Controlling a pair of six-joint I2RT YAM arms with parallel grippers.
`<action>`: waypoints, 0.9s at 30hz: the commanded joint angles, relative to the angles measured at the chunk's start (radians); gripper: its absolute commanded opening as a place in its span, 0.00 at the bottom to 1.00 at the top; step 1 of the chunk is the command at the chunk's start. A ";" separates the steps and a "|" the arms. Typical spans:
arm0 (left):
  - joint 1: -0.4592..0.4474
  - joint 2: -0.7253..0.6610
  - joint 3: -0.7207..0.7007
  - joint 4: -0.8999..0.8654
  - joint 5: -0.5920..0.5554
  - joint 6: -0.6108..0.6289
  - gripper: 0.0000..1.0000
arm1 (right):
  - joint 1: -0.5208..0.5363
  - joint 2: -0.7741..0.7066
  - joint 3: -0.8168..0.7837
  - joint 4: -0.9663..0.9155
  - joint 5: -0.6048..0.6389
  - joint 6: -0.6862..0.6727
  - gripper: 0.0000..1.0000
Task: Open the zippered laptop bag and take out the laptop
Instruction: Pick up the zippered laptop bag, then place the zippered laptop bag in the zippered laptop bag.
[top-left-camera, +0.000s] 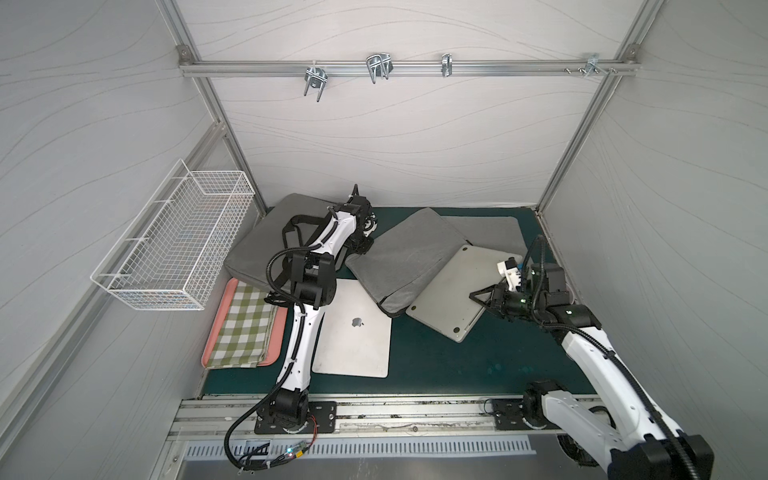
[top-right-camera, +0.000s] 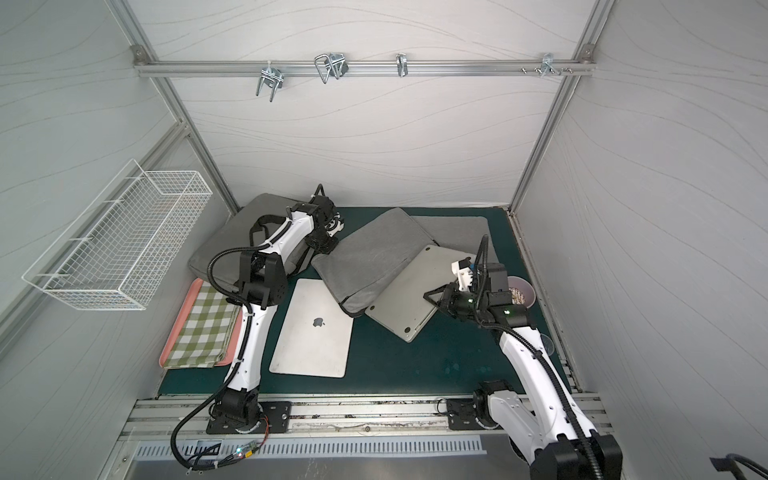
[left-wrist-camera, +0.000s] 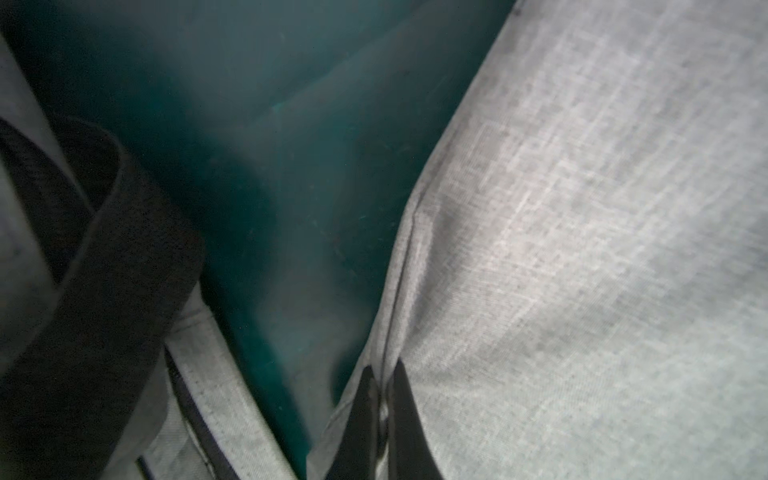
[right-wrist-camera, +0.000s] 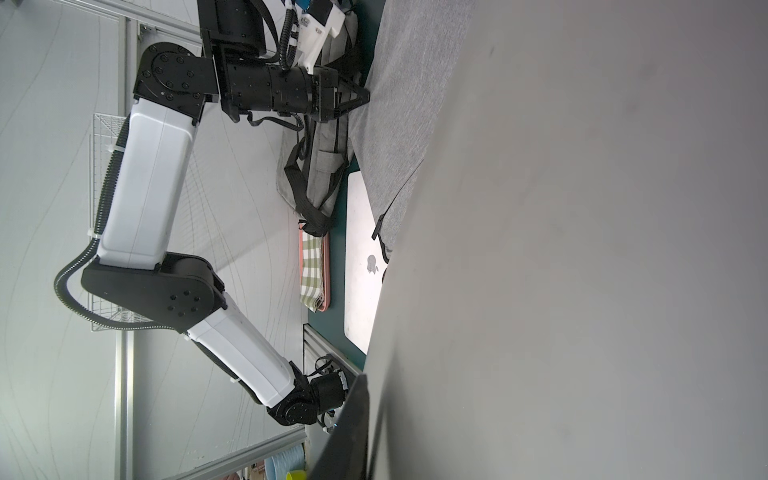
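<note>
The laptop bag (top-left-camera: 399, 257) is a flat, soft rectangle of heathered grey woven cloth with rounded corners and a dark zipped edge. It lies aslant in the middle of the green mat (top-left-camera: 436, 365). A matte silver laptop (top-left-camera: 449, 291) sticks most of the way out of its open side, underside up, with small round feet at the corners. The right gripper (top-left-camera: 478, 297) is clamped on the laptop's free edge. The left gripper (left-wrist-camera: 384, 411) is pressed together, pinching the bag's stitched seam. A second laptop (top-left-camera: 353, 328), silver with an Apple logo, lies flat with one corner under the bag.
</note>
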 joint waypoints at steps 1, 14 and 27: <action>-0.009 -0.039 -0.034 -0.080 -0.016 -0.005 0.00 | 0.006 -0.023 0.021 0.150 -0.056 -0.018 0.00; 0.093 -0.404 -0.240 -0.061 0.134 -0.188 0.00 | 0.021 0.021 0.048 0.236 -0.085 -0.005 0.00; 0.319 -0.637 -0.462 0.013 0.113 -0.324 0.00 | 0.061 0.108 0.085 0.312 -0.104 -0.007 0.00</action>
